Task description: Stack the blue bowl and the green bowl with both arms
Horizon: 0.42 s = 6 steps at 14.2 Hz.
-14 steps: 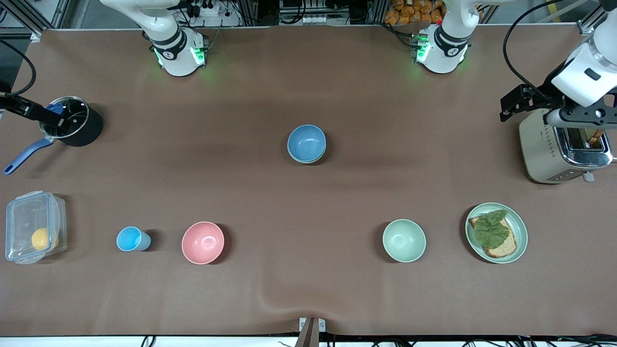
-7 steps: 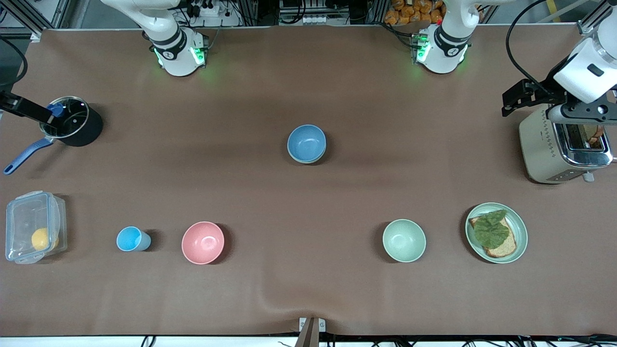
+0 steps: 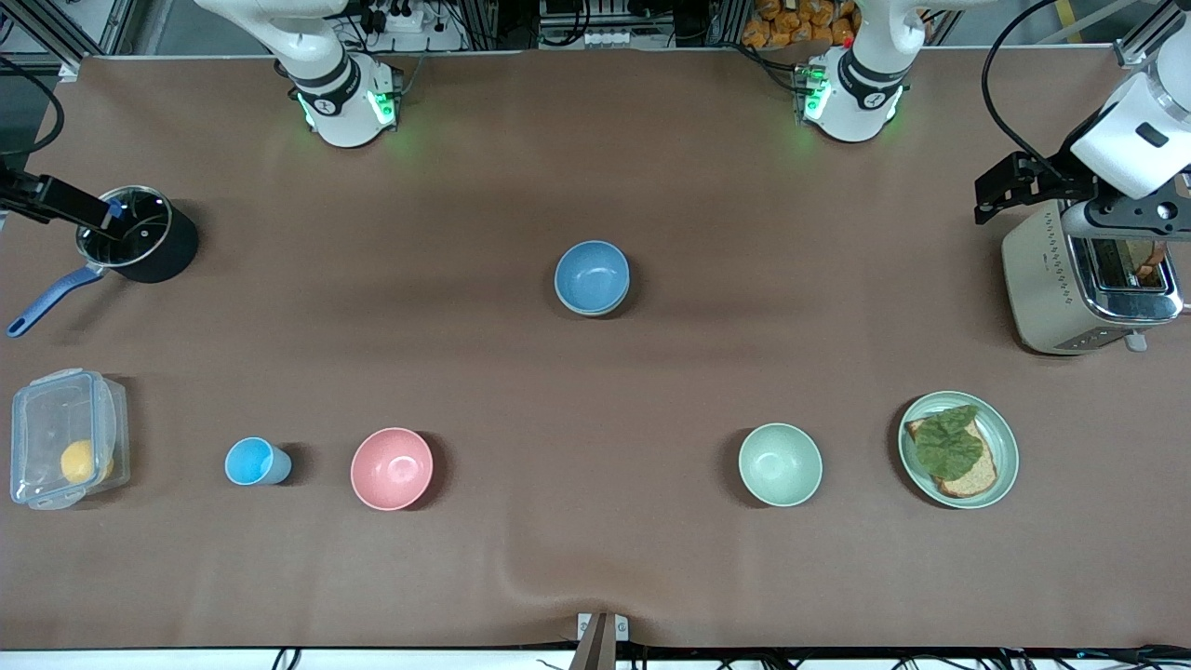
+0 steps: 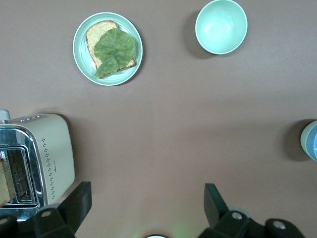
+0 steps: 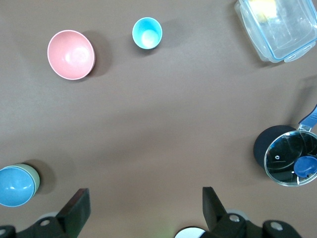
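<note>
The blue bowl [image 3: 592, 274] sits nested in a green bowl [image 3: 595, 308] at the middle of the table; only that green bowl's rim shows under it. The pair also shows in the right wrist view, blue bowl [image 5: 15, 186] in green rim [image 5: 34, 177], and at the edge of the left wrist view [image 4: 312, 141]. A second green bowl [image 3: 780, 463] [image 4: 221, 26] stands alone nearer the front camera, toward the left arm's end. My left gripper [image 3: 1121, 221] [image 4: 147, 203] is open and empty, high over the toaster. My right gripper [image 3: 56, 200] [image 5: 144, 207] is open and empty, high over the pot.
A toaster [image 3: 1084, 284] and a pale green plate with toast and a leaf [image 3: 958, 449] are at the left arm's end. A black pot [image 3: 140, 244], a clear box holding a yellow thing [image 3: 65, 437], a light-blue cup [image 3: 253, 462] and a pink bowl [image 3: 392, 468] are at the right arm's end.
Both grippers have drifted slightly toward the robots' side of the table, the left over the toaster, the right over the pot. The bowls have not moved.
</note>
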Available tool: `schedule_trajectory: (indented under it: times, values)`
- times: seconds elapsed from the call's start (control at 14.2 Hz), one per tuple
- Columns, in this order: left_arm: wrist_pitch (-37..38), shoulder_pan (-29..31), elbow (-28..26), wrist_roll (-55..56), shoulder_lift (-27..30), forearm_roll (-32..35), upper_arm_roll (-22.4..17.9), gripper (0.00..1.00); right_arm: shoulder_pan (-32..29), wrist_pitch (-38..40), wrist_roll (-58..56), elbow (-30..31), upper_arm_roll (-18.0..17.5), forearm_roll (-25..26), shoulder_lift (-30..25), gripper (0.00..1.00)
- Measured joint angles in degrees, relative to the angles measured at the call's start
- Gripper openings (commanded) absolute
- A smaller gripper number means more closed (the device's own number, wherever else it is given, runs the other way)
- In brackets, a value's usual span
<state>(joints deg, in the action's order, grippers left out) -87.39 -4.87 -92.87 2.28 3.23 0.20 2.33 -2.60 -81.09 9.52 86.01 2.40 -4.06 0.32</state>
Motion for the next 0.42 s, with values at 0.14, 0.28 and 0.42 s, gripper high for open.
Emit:
schedule_trajectory:
  times: [0.14,0.28,0.42]
  values:
    - [0.05,-0.12,0.00,0.00,0.00,0.00,0.00,1.00,0.00,0.00,-0.02,0.00,-0.45,0.00,0.00,1.00]
    - [0.15,-0.14,0.00,0.00,0.00,0.00,0.00,1.00,0.00,0.03,-0.30,0.00,-0.59,0.00,0.00,1.00]
    - [0.27,-0.14,0.00,0.00,0.00,0.00,0.00,1.00,0.00,0.13,-1.81,0.00,-0.61,0.00,0.00,1.00]
